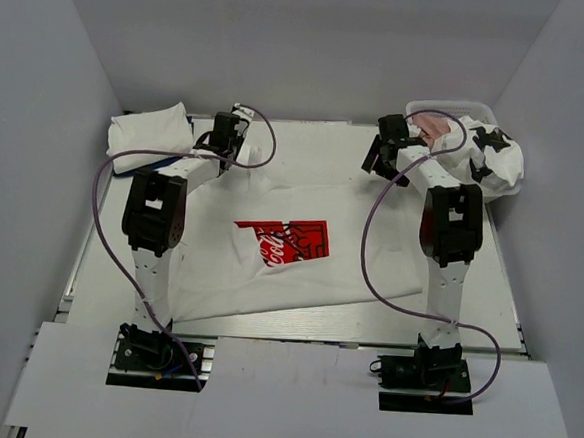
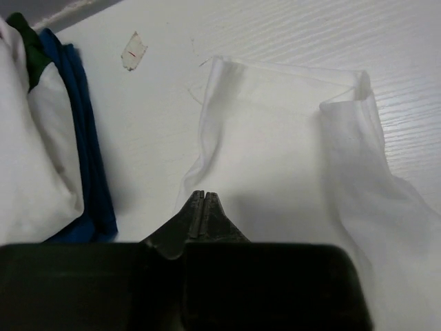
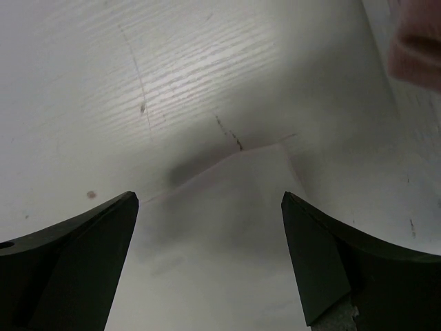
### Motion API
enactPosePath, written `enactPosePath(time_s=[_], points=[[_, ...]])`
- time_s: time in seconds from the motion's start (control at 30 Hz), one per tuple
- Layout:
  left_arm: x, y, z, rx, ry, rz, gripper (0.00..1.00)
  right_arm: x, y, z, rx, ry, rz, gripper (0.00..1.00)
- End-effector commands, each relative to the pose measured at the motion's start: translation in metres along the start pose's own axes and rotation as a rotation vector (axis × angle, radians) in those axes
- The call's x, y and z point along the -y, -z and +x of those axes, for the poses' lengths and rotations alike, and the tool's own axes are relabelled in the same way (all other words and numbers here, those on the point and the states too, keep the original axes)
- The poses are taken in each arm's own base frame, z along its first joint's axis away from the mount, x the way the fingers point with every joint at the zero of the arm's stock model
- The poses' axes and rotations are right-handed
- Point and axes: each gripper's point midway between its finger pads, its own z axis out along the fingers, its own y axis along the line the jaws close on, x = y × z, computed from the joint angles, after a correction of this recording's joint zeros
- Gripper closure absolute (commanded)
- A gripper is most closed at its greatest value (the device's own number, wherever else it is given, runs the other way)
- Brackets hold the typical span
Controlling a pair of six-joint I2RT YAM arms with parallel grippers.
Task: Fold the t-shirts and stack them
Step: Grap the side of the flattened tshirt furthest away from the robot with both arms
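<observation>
Lifting now looks risky: the left gripper (image 2: 204,196) is pressed shut right at the sleeve (image 2: 275,138) edge of the white t-shirt (image 1: 268,277), and I cannot tell whether any cloth is caught, so the sleeve may slip free. The right gripper (image 3: 210,200) hangs wide open over a hem corner (image 3: 241,200), holding nothing. A one-sided pull would probably drag the shirt askew, toward the folded stack (image 2: 27,158) just left of the left gripper. The shirt lies flat between and behind both grippers, its long axis running left to right across the table, shoulders by the left gripper and hem by the right.
</observation>
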Motion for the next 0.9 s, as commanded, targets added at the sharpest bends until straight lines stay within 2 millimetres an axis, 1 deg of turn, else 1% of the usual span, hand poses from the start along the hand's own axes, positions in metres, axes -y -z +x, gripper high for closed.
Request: enactPosePath(time_s=[0.0, 0.03, 0.07, 0.1, 0.13, 0.17, 0.2, 0.23, 0.27, 0.3, 0.37, 0.43, 0.47, 0.5, 0.53, 0.57, 0.6, 0.63, 0.67, 0.7, 0.77, 0.8, 0.83, 0.87], points=[[-0.015, 0.031, -0.046, 0.153, 0.016, -0.013, 1.00, 0.013, -0.005, -0.012, 0.010, -0.014, 0.097, 0.10], [-0.015, 0.032, -0.041, 0.151, 0.004, -0.014, 1.00, 0.013, -0.012, -0.008, -0.001, -0.003, 0.098, 0.10], [-0.010, 0.035, -0.039, 0.150, -0.002, -0.006, 1.00, 0.008, -0.017, -0.009, -0.007, -0.006, 0.081, 0.10], [-0.012, 0.038, -0.042, 0.162, -0.008, -0.009, 1.00, 0.007, -0.022, -0.007, -0.014, -0.004, 0.083, 0.10], [-0.007, 0.038, -0.034, 0.148, -0.016, -0.013, 1.00, 0.006, -0.023, -0.007, -0.015, -0.003, 0.086, 0.10], [-0.009, 0.041, -0.038, 0.162, -0.011, -0.017, 1.00, 0.006, -0.024, -0.008, -0.018, -0.009, 0.087, 0.10], [-0.011, 0.044, -0.043, 0.179, -0.006, -0.021, 1.00, 0.005, -0.026, -0.005, -0.032, -0.005, 0.082, 0.14], [-0.011, 0.043, -0.037, 0.164, -0.009, -0.028, 1.00, 0.005, -0.027, 0.000, -0.041, -0.004, 0.085, 0.14], [-0.009, 0.042, -0.030, 0.151, -0.013, -0.025, 1.00, 0.007, -0.026, 0.000, -0.036, -0.008, 0.093, 0.16], [-0.007, 0.045, -0.028, 0.152, -0.006, -0.009, 1.00, 0.011, -0.027, 0.005, -0.048, -0.005, 0.100, 0.17], [-0.009, 0.052, -0.029, 0.156, -0.005, -0.010, 1.00, 0.012, -0.026, 0.006, -0.045, 0.000, 0.099, 0.23], [-0.007, 0.056, -0.024, 0.158, -0.006, 0.001, 1.00, 0.013, -0.025, 0.011, -0.056, 0.012, 0.092, 0.37], [-0.013, 0.064, -0.031, 0.179, 0.019, -0.016, 1.00, 0.012, -0.026, 0.011, -0.056, 0.020, 0.080, 0.47], [-0.014, 0.067, -0.025, 0.174, 0.040, -0.027, 1.00, 0.015, -0.024, 0.019, -0.070, 0.029, 0.086, 0.66], [-0.015, 0.070, -0.024, 0.180, 0.041, -0.028, 1.00, 0.015, -0.020, 0.017, -0.059, 0.029, 0.082, 0.74], [-0.016, 0.075, -0.025, 0.189, 0.056, -0.029, 1.00, 0.019, -0.021, 0.025, -0.073, 0.032, 0.089, 0.81], [-0.019, 0.084, -0.026, 0.206, 0.061, -0.033, 1.00, 0.019, -0.019, 0.023, -0.064, 0.029, 0.085, 0.88], [-0.021, 0.089, -0.027, 0.217, 0.065, -0.036, 1.00, 0.019, -0.011, 0.017, -0.037, 0.024, 0.069, 0.98], [-0.020, 0.094, -0.031, 0.235, 0.067, -0.042, 1.00, 0.022, -0.011, 0.023, -0.043, 0.028, 0.073, 1.00], [-0.026, 0.101, -0.035, 0.242, 0.100, -0.062, 1.00, 0.022, -0.001, 0.014, -0.010, 0.025, 0.062, 1.00], [-0.027, 0.108, -0.037, 0.244, 0.127, -0.059, 1.00, 0.023, 0.003, 0.014, 0.007, 0.024, 0.061, 1.00], [-0.027, 0.110, -0.035, 0.233, 0.134, -0.056, 1.00, 0.021, 0.009, 0.009, 0.028, 0.023, 0.051, 1.00], [-0.028, 0.114, -0.037, 0.234, 0.135, -0.056, 1.00, 0.024, 0.012, 0.010, 0.030, 0.021, 0.053, 1.00], [-0.030, 0.119, -0.036, 0.234, 0.135, -0.056, 1.00, 0.024, 0.019, 0.005, 0.045, 0.016, 0.045, 1.00]])
